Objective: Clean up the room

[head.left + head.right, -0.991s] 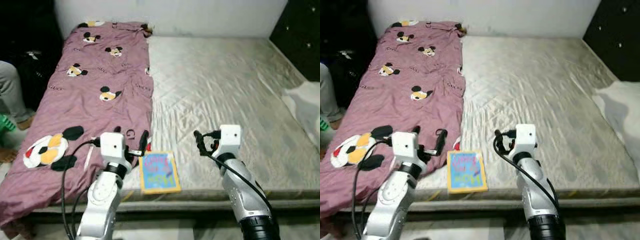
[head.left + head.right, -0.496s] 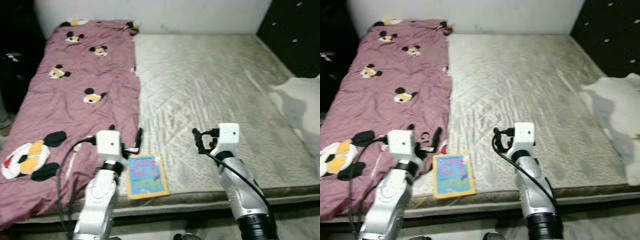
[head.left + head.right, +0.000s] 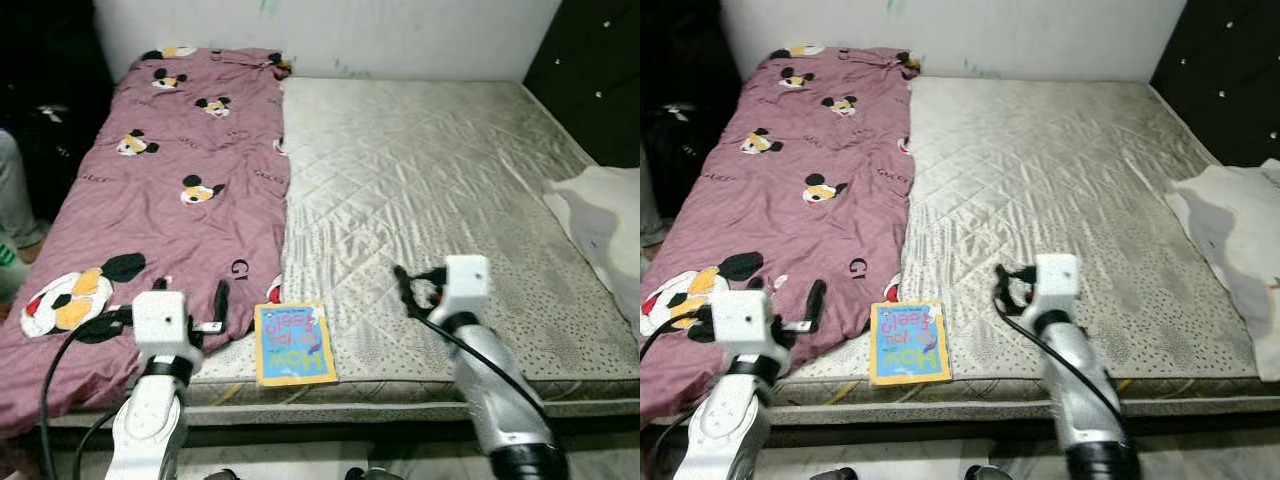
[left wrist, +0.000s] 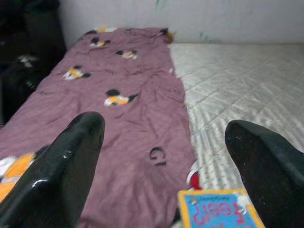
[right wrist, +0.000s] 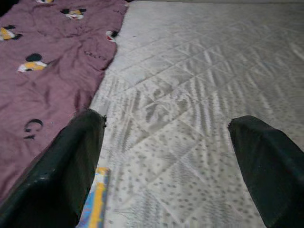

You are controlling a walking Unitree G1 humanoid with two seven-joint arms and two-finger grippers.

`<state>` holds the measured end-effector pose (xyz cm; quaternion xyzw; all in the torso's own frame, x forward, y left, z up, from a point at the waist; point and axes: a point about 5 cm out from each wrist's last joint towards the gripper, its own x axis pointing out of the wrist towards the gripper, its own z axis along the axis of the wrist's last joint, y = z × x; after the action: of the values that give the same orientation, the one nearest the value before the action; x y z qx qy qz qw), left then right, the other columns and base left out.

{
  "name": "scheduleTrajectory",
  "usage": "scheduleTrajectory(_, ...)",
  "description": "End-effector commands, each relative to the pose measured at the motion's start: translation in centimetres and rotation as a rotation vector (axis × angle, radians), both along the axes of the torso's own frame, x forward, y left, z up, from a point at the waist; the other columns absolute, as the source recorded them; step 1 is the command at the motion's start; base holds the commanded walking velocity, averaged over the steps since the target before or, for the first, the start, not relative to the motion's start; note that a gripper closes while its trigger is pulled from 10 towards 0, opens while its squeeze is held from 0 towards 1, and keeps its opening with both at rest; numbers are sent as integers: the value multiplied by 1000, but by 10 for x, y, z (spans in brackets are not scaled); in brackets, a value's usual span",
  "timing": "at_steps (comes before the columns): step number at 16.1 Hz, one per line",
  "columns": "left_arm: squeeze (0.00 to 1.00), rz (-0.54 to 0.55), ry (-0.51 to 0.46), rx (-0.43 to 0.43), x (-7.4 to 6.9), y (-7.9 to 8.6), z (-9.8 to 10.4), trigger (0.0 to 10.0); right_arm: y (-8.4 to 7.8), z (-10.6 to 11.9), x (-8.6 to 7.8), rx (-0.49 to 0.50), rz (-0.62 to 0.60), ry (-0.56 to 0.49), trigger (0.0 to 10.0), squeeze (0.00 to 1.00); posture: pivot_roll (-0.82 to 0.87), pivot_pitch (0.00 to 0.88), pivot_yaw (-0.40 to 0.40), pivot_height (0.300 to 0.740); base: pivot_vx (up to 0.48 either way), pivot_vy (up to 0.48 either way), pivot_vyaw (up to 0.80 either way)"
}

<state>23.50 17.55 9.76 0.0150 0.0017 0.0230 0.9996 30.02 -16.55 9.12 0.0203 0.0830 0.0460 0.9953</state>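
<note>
The robot stands at the long side of a bed whose grey quilted mattress [image 3: 430, 170] is half covered by a maroon blanket [image 3: 180, 170] printed with cartoon mice. The item most evidently out of place is a children's book [image 3: 293, 343] with a blue and yellow cover, lying flat on the mattress at its near edge, just beside the blanket's hem.

The left claw [image 3: 190, 300] is held well above the near corner of the blanket, its fingers [image 4: 71, 161] spread wide apart and empty; in the left wrist view the book sits just ahead, toward one finger. The right claw [image 3: 405, 287] hovers above bare mattress, near the book on its other side, likewise spread and holding nothing.

Judged step: approach, with no grasp yet made. The next move would call for shifting the left claw sideways to the book and getting a finger under a cover that lies flush on soft fabric; the near edge, which sits close to the mattress border, appears the easiest purchase.

Also noted: a white cloth [image 3: 600, 215] draped at the far right edge of the mattress, and a person's leg [image 3: 18, 200] at the left beside the bed. Nothing obstructs the book itself.
</note>
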Motion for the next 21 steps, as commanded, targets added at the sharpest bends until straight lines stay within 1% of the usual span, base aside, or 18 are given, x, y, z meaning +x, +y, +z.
scheduleTrajectory(1,0,15,11,6,-2,3,0,10000,-4,4,-2,11,-4,-15,10000,0,3,141,-51,740,0,0,0)
scheduleTrajectory(3,0,-5,13,5,-2,2,1,10000,-3,4,-2,14,-4,-14,10000,0,0,148,-51,740,0,0,0)
scheduleTrajectory(5,0,-16,4,-21,-1,-1,4,10000,-1,6,-3,14,1,-18,10000,0,-2,161,-51,740,0,0,0)
scheduleTrajectory(7,0,-39,-25,-58,-2,-3,7,10000,-2,5,-5,19,-1,-20,10000,0,-2,161,-50,740,0,0,0)
scheduleTrajectory(8,0,-67,-43,-49,-4,-5,8,10000,-2,6,-6,21,-4,-28,10000,0,-1,160,-50,740,0,0,0)
scheduleTrajectory(11,0,-44,-38,-61,-3,-2,7,10000,-2,7,-6,20,-5,-43,10000,0,1,156,-51,740,0,0,0)
scheduleTrajectory(13,0,-37,-35,-55,-3,-1,7,10000,1,8,-5,17,5,-41,10000,0,1,156,-51,740,0,0,-675)
scheduleTrajectory(14,0,-27,-33,-65,-1,-2,6,10000,1,7,-4,22,2,-38,10000,0,1,154,-54,740,0,0,-800)
scheduleTrajectory(15,0,-36,-29,-51,0,-3,6,10000,1,8,-4,20,4,-39,10000,0,0,154,-55,740,0,0,-800)
scheduleTrajectory(17,0,-36,-25,-74,0,-4,6,10000,1,8,-3,21,5,-42,10000,0,1,157,-56,740,0,0,-731)
scheduleTrajectory(21,0,-72,-51,-39,2,-6,9,10000,3,9,-1,15,11,-43,10000,0,-4,166,-56,740,0,0,0)
